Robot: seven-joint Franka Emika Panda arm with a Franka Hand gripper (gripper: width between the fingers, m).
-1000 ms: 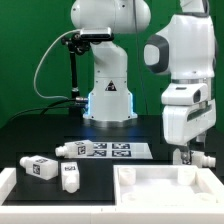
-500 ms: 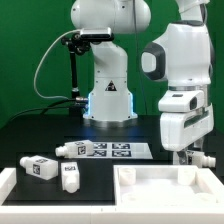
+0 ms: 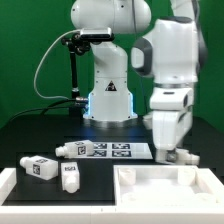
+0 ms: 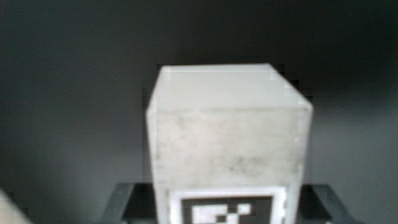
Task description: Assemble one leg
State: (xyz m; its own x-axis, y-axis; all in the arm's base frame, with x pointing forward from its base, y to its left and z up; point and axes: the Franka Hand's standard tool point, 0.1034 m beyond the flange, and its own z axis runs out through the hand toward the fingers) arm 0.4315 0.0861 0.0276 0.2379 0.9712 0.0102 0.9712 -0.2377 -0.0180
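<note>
My gripper (image 3: 181, 156) is low at the exterior view's right, over the far edge of the flat white tabletop piece (image 3: 150, 190). In the wrist view a white leg (image 4: 222, 120) with a black-and-white tag stands between my dark fingers (image 4: 132, 200), which press on both its sides; the gripper (image 4: 228, 206) is shut on it. In the exterior view this leg is mostly in view, with a finger across its middle. Three loose legs lie at the exterior view's left: one (image 3: 40, 167), one (image 3: 70, 150) and one (image 3: 70, 178).
The marker board (image 3: 112, 151) lies on the black table between the loose legs and my gripper. The robot base (image 3: 108, 95) stands behind it, with a black stand and cable (image 3: 72, 70) to its left. A white frame edge (image 3: 8, 185) borders the front left.
The arm's upper body has swung toward the exterior view's left and the wrist has turned, while the gripper has moved left, staying low. The loose legs have not moved.
</note>
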